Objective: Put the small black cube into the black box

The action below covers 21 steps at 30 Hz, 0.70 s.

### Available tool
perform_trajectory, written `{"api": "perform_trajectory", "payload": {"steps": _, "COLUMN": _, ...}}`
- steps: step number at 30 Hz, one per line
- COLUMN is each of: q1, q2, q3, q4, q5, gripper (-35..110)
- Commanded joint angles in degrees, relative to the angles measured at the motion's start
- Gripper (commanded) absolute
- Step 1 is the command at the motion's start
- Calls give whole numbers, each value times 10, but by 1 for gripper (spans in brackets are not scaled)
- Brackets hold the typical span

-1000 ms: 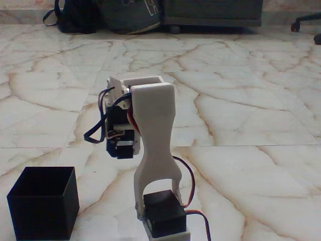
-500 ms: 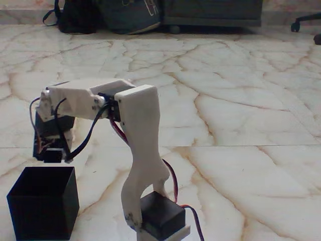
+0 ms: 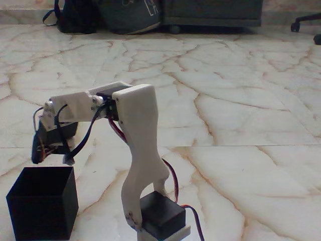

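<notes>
Fixed view, marble floor (image 3: 241, 100), cream with brown veins; the arm and box stand on it near the front edge.

Arm: white plastic, black motor block at its base (image 3: 160, 217) at the front edge, centre-left. Upright link rises from the base, bends at an elbow, and a second link reaches left. Red and black wires run along the joints.

Claw (image 3: 50, 150): at the left end of the arm, pointing down, hanging just above the box's top opening. It is dark and partly blurred against the wiring; whether the fingers are apart or together cannot be told, nor whether anything is held between them.

Black box (image 3: 42, 203): matte, cube-shaped, open at the top, standing upright at the front left corner of the floor, directly under the claw. Its inside is too dark to see into.

Small black cube: cannot be made out.

Far edge of the floor: dark bags (image 3: 108, 15), a cabinet base (image 3: 213, 12), and a chair's wheeled foot (image 3: 306, 22) at the far right corner.
</notes>
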<state>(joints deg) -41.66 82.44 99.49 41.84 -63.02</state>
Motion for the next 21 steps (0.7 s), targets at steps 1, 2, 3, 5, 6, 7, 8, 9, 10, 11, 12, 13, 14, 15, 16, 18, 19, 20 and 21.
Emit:
{"api": "perform_trajectory", "payload": {"steps": 1, "q1": 33, "q2": 56, "q3": 21, "q4": 1, "q5": -25, "gripper": 7}}
{"api": "perform_trajectory", "payload": {"steps": 2, "q1": 54, "q2": 91, "q3": 52, "q4": 1, "q5": -37, "gripper": 7}}
{"api": "perform_trajectory", "payload": {"steps": 3, "q1": 73, "q2": 127, "q3": 85, "q4": 2, "q5": -50, "gripper": 7}}
{"api": "perform_trajectory", "payload": {"steps": 5, "q1": 115, "q2": 173, "q3": 115, "q4": 26, "q5": -73, "gripper": 7}}
{"api": "perform_trajectory", "payload": {"steps": 6, "q1": 142, "q2": 184, "q3": 120, "q4": 37, "q5": -88, "gripper": 7}}
{"api": "perform_trajectory", "payload": {"steps": 7, "q1": 169, "q2": 190, "q3": 128, "q4": 36, "q5": -106, "gripper": 7}}
{"api": "perform_trajectory", "payload": {"steps": 8, "q1": 195, "q2": 200, "q3": 142, "q4": 37, "q5": -126, "gripper": 7}}
{"api": "perform_trajectory", "payload": {"steps": 9, "q1": 221, "q2": 214, "q3": 157, "q4": 47, "q5": -147, "gripper": 7}}
{"api": "perform_trajectory", "payload": {"steps": 10, "q1": 249, "q2": 223, "q3": 170, "q4": 57, "q5": -169, "gripper": 7}}
{"api": "perform_trajectory", "payload": {"steps": 11, "q1": 277, "q2": 235, "q3": 187, "q4": 60, "q5": -192, "gripper": 7}}
{"api": "perform_trajectory", "payload": {"steps": 12, "q1": 305, "q2": 248, "q3": 214, "q4": 58, "q5": -222, "gripper": 7}}
{"api": "perform_trajectory", "payload": {"steps": 13, "q1": 331, "q2": 258, "q3": 241, "q4": 57, "q5": -249, "gripper": 7}}
{"api": "perform_trajectory", "payload": {"steps": 14, "q1": 355, "q2": 269, "q3": 268, "q4": 55, "q5": -268, "gripper": 7}}
{"api": "perform_trajectory", "payload": {"steps": 15, "q1": 378, "q2": 287, "q3": 304, "q4": 51, "q5": -294, "gripper": 7}}
{"api": "perform_trajectory", "payload": {"steps": 16, "q1": 398, "q2": 300, "q3": 338, "q4": 44, "q5": -309, "gripper": 7}}
{"api": "perform_trajectory", "payload": {"steps": 18, "q1": 442, "q2": 333, "q3": 424, "q4": 7, "q5": -353, "gripper": 7}}
{"api": "perform_trajectory", "payload": {"steps": 19, "q1": 454, "q2": 352, "q3": 463, "q4": -11, "q5": -364, "gripper": 6}}
{"api": "perform_trajectory", "payload": {"steps": 20, "q1": 454, "q2": 374, "q3": 504, "q4": -29, "q5": -366, "gripper": 6}}
{"api": "perform_trajectory", "payload": {"steps": 21, "q1": 454, "q2": 394, "q3": 543, "q4": -48, "q5": -364, "gripper": 6}}
